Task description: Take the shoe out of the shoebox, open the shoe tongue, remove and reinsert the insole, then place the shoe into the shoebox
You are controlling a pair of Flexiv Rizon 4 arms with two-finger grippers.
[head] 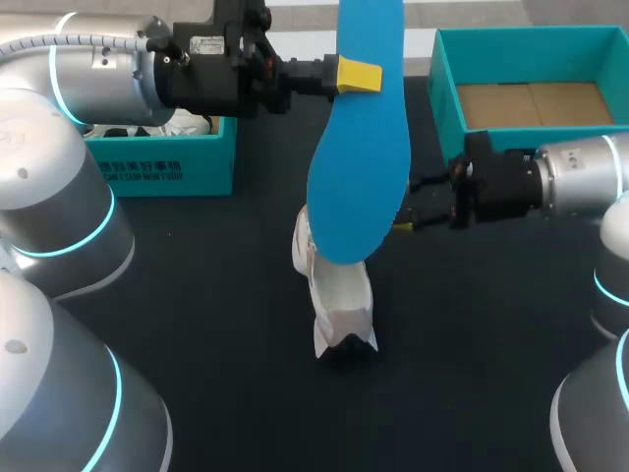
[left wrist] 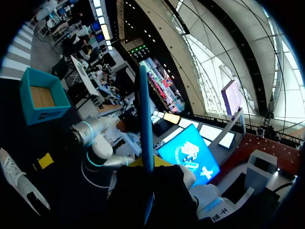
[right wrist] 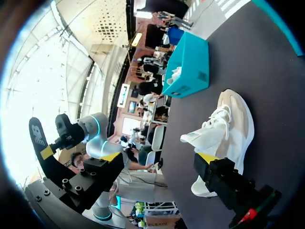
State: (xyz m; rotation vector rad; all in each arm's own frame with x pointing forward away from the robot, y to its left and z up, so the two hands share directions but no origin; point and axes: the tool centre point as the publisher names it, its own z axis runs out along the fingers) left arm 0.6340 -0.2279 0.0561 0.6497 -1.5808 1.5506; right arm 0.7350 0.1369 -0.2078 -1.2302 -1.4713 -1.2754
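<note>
My left gripper [head: 359, 76] is high over the table, shut on a blue insole [head: 359, 147] that hangs toe-down above the shoe. In the left wrist view the insole [left wrist: 145, 119] is edge-on, running out from between the left gripper's [left wrist: 145, 164] fingers. The white shoe [head: 334, 295] stands on the black table [head: 197, 295], its tongue pulled up. My right gripper [head: 408, 205] is open well above the shoe, beside the lower part of the insole, holding nothing. In the right wrist view the shoe [right wrist: 228, 124] lies just beyond one yellow-tipped finger [right wrist: 207, 158]. The open teal shoebox [head: 447, 98] sits far right.
A second teal box [head: 167, 162] with white items inside stands at the far left, seen also in the right wrist view as the teal box [right wrist: 188, 67] past the shoe.
</note>
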